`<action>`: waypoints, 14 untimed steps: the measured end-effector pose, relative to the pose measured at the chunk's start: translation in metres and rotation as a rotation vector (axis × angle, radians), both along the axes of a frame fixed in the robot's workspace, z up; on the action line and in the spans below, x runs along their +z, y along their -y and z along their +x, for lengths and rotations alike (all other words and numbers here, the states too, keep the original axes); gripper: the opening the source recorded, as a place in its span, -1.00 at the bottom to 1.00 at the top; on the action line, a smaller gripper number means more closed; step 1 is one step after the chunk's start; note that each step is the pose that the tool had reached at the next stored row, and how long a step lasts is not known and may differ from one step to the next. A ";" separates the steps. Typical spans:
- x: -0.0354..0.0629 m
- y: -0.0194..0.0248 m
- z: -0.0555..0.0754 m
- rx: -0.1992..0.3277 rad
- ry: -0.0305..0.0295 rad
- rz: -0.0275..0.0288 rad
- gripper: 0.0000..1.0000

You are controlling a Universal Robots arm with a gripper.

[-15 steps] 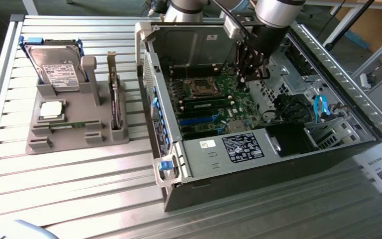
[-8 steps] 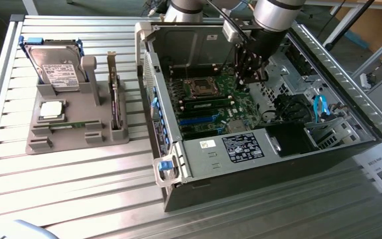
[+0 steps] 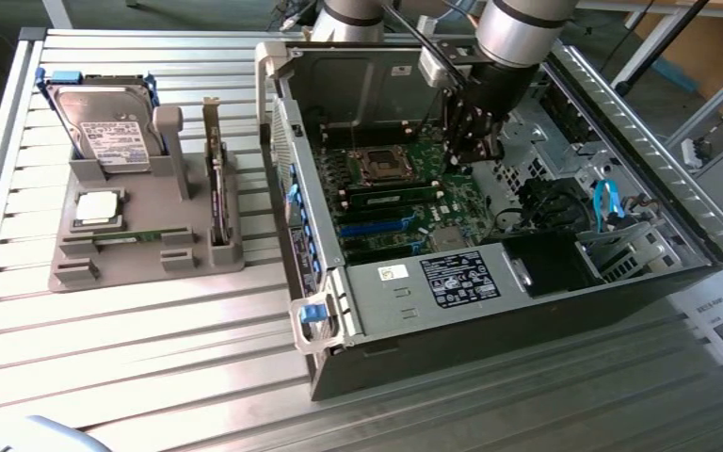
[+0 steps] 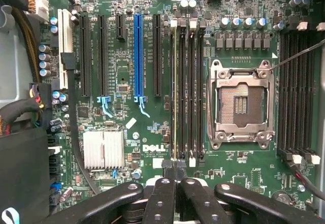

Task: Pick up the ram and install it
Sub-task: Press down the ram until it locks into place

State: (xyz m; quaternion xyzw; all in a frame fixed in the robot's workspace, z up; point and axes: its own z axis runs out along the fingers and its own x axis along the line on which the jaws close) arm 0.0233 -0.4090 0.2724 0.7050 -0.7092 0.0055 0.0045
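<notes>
Closed claw [image 4: 175, 172] hangs over the motherboard [image 4: 122, 56]. The ram [image 4: 175, 92] stands on edge in a slot beside the socket [image 4: 242, 104], its long axis running straight away from the claw, near end seemingly touching.

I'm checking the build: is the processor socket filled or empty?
Empty. In the wrist view the processor socket shows its bare dark contact field inside the metal frame, with no chip seated.
</notes>
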 end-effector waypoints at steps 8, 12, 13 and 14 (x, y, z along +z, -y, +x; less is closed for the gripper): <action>-0.0091 0.0000 0.000 0.000 0.0000 -0.0001 -0.80; -0.0136 0.0000 0.000 0.000 0.0000 -0.0001 -0.80; -0.0147 0.0000 0.000 0.000 0.0000 -0.0001 -0.80; -0.0159 0.0000 0.000 0.000 0.0000 -0.0001 -0.80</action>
